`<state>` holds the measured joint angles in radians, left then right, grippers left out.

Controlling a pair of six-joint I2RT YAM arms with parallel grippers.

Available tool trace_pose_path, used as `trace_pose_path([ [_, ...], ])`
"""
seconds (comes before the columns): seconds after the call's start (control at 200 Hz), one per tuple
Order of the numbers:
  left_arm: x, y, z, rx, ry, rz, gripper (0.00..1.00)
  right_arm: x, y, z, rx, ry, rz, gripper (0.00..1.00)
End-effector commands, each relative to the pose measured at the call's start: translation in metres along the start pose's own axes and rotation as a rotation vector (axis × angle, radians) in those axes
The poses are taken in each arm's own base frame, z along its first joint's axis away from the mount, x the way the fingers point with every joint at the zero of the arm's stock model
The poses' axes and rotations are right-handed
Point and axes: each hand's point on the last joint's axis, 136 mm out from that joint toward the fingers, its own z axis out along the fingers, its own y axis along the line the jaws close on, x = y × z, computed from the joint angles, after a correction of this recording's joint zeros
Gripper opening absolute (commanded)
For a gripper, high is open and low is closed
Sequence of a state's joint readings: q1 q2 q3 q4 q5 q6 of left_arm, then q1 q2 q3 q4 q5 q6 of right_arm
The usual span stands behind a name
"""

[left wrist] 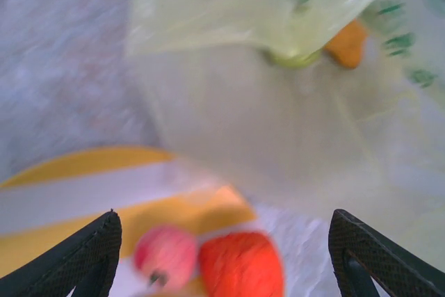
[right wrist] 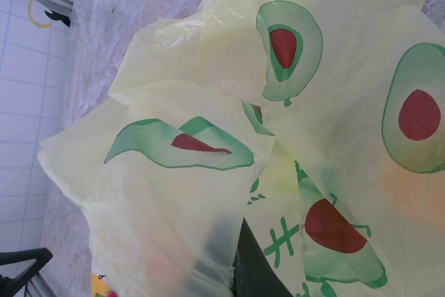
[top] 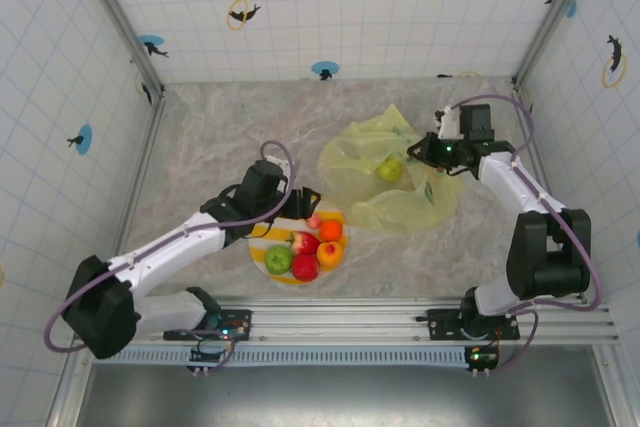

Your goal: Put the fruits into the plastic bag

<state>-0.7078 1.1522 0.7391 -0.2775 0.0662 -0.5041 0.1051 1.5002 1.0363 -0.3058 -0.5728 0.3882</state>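
Visibly crinkly yellow-green plastic bag (top: 362, 182), avocado prints (right wrist: 288, 50); right claw (top: 419, 153) clamps it, left claw (left wrist: 224, 215) apart.

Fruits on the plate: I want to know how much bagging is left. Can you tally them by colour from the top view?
Green fruit: 1
Red fruits: 2
Orange fruits: 2
Pink fruit: 1, partly hidden by the left arm
Total on the plate: 6
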Motion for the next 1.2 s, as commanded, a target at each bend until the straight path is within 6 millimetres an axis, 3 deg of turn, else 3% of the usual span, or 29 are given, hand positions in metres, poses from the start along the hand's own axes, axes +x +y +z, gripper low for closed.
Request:
trace_pose_path([
  [0.0, 0.039, 0.040, -0.020, -0.194, 0.131, -0.067, 0.82, 0.003, -0.001, 0.001, 0.006, 0.015, -0.015, 0.05],
  [0.16, 0.072, 0.058, -0.034, -0.278, 0.252, -0.099, 0.84, 0.003, -0.002, 0.002, 0.026, 0.025, -0.024, 0.05],
  [0.49, 0.111, 0.043, -0.040, -0.181, 0.404, -0.142, 0.87, 0.003, 0.001, 0.005, 0.027, 0.034, -0.039, 0.05],
  [0.751, 0.130, 0.045, -0.039, -0.213, 0.480, -0.100, 0.87, 0.004, -0.002, 0.002, 0.058, 0.026, -0.057, 0.05],
  [1.196, 0.134, 0.064, -0.032, -0.315, 0.482, -0.070, 0.83, 0.006, -0.004, -0.002, 0.078, 0.020, -0.067, 0.05],
])
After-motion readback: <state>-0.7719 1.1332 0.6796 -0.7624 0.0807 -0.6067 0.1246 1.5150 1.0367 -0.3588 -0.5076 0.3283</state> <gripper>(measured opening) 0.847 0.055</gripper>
